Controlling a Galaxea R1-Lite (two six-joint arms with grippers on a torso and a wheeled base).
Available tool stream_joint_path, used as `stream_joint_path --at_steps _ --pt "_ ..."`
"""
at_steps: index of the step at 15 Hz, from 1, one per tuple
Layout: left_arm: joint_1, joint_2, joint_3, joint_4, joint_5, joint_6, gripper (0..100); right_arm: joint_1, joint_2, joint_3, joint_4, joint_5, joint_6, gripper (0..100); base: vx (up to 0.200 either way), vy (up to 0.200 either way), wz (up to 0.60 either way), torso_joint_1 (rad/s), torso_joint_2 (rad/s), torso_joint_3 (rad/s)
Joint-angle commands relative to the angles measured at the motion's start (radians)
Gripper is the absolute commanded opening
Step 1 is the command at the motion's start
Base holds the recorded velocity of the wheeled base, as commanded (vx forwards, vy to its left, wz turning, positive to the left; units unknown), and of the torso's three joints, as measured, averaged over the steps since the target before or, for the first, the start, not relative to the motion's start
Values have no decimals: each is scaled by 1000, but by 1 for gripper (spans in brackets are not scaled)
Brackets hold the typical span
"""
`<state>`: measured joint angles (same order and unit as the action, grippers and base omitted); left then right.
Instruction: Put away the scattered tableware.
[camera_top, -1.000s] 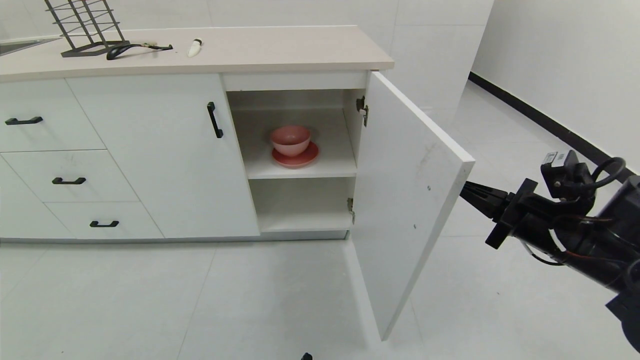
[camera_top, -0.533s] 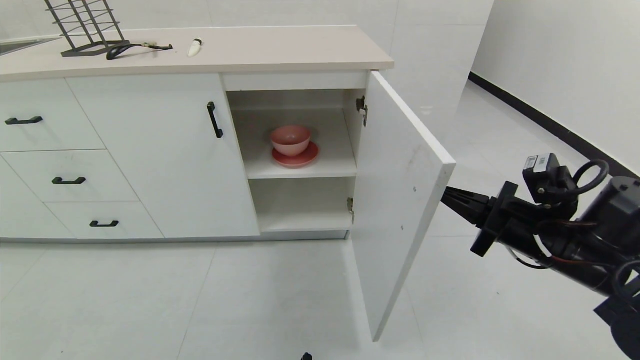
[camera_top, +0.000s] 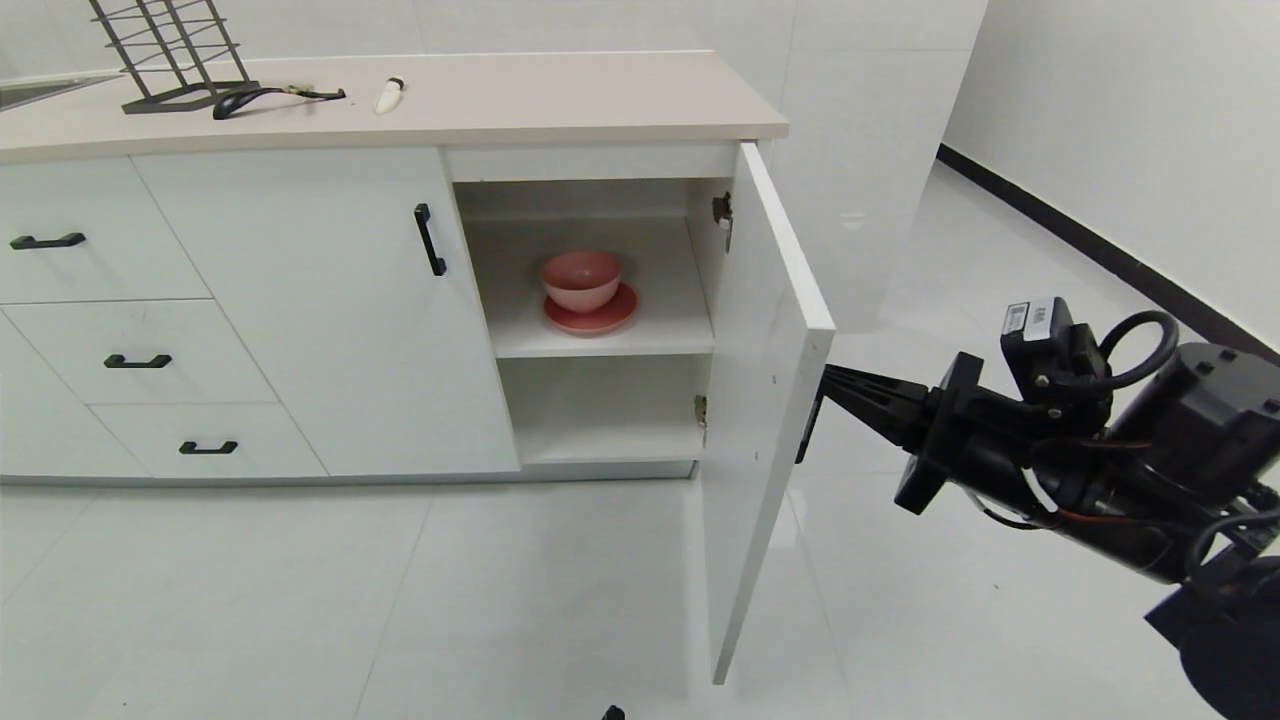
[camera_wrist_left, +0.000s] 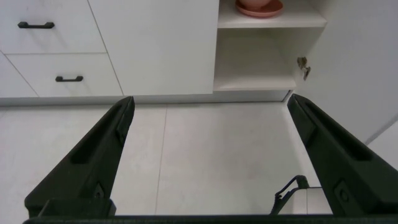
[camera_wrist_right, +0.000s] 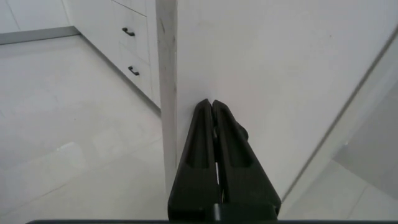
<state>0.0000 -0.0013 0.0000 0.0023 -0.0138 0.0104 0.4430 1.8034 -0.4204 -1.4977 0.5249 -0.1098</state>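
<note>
The pink bowl (camera_top: 581, 279) sits on a pink plate (camera_top: 590, 312), and both rest on the top shelf (camera_top: 655, 343) of the open cupboard (camera_top: 590, 400). They are on the far side of the door (camera_top: 760, 400) from my right gripper (camera_top: 828, 384). The two fingers of that gripper are pressed tight together, with nothing between them. Their tips touch the outside of the white door, close to its free edge. The door stands partly open and upright, between those fingers and the shelf. My left gripper (camera_wrist_left: 211, 102) hangs low over the pale floor (camera_top: 300, 600), and its fingers (camera_wrist_left: 112, 140) are spread wide with nothing in them. The cupboard is straight ahead of them, well apart, and the edge of the plate shows on its shelf. The shelf below the plate is bare. Off to one side of the left fingers are white drawers (camera_top: 130, 330) with black handles. High above both grippers is the counter (camera_top: 560, 95). A black rack (camera_top: 170, 50), a black tool (camera_top: 270, 96) and a small white thing (camera_top: 389, 94) lie on it, far from my fingers.
</note>
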Motion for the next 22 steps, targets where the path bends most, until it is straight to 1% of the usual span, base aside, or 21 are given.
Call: stream_joint_path --at_steps 1,4,5,6,9,17,18,19,22 --pt "0 1 0 1 0 0 100 33 33 -37 0 -16 2 0 0 0 0 0 0 0" --pt "0 1 0 1 0 0 100 79 70 -97 0 -26 5 0 0 0 0 0 0 0" --pt "0 1 0 -1 0 0 100 80 70 -98 0 -28 5 0 0 0 0 0 0 0" --pt "0 1 0 1 0 0 100 88 96 -141 2 -51 7 0 0 0 0 0 0 0" --pt "0 1 -2 -1 0 0 100 88 126 -187 2 -52 7 0 0 0 0 0 0 0" --pt "0 1 0 1 0 0 100 166 260 -350 2 -82 19 0 0 0 0 0 0 0" --pt "0 1 0 1 0 0 100 168 261 -351 2 -82 19 0 0 0 0 0 0 0" --pt "0 1 0 1 0 0 100 174 290 -390 2 -82 19 0 0 0 0 0 0 0" --pt "0 1 0 1 0 0 100 183 324 -445 0 -82 19 0 0 0 0 0 0 0"
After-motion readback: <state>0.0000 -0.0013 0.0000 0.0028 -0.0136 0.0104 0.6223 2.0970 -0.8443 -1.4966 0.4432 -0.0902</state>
